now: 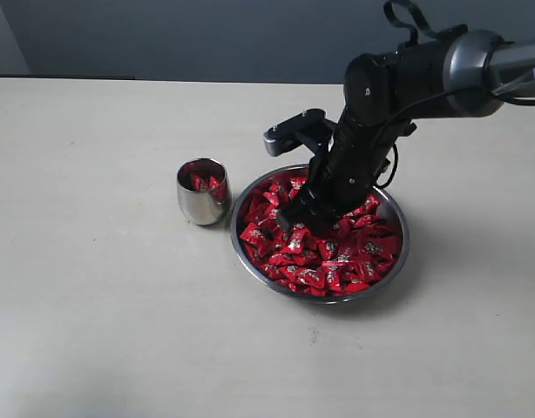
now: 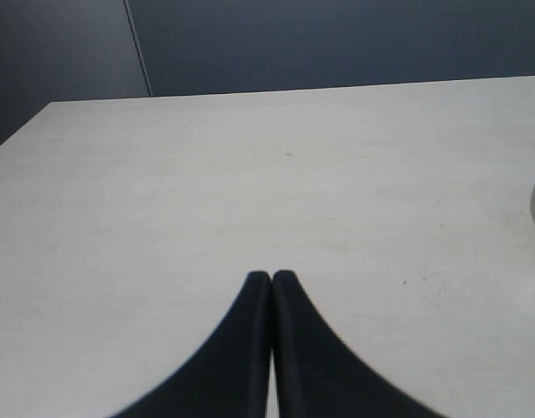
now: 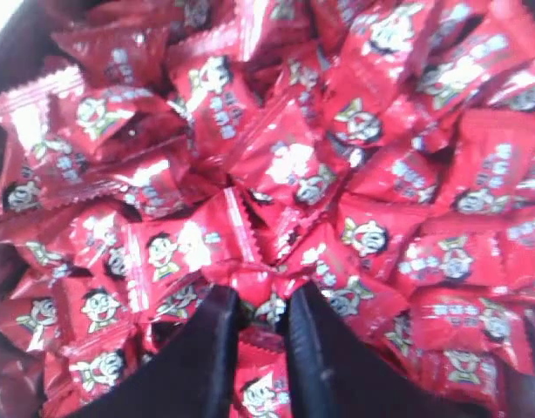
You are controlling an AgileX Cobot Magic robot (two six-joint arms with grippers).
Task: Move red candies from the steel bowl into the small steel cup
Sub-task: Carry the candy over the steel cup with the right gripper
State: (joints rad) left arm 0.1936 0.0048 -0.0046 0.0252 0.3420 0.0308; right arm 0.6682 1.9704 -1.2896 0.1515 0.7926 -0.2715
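In the exterior view, the steel bowl (image 1: 406, 237) sits on the table (image 1: 93, 305), heaped with red candies (image 1: 337, 257). The small steel cup (image 1: 203, 193) stands upright just beside the bowl's rim, on the left of this view, with a few red sweets already inside. The right gripper (image 1: 294, 222) reaches down into the pile near the middle of the bowl, its tips sunk among the wrappers. We judge that the coming move is a lift and a short carry toward the cup, and the right arm is the one placed for it.

In the left wrist view, the left gripper (image 2: 272, 279) hangs over bare table with its jaws pressed together and nothing between them. Only a sliver of the cup shows at the frame's edge.

In the right wrist view, the right gripper's jaws stand a narrow gap apart and pinch one of the red candies, a crumpled wrapper lying directly between the tips. We cannot tell how firm that hold is. Loose sweets crowd around on every side.
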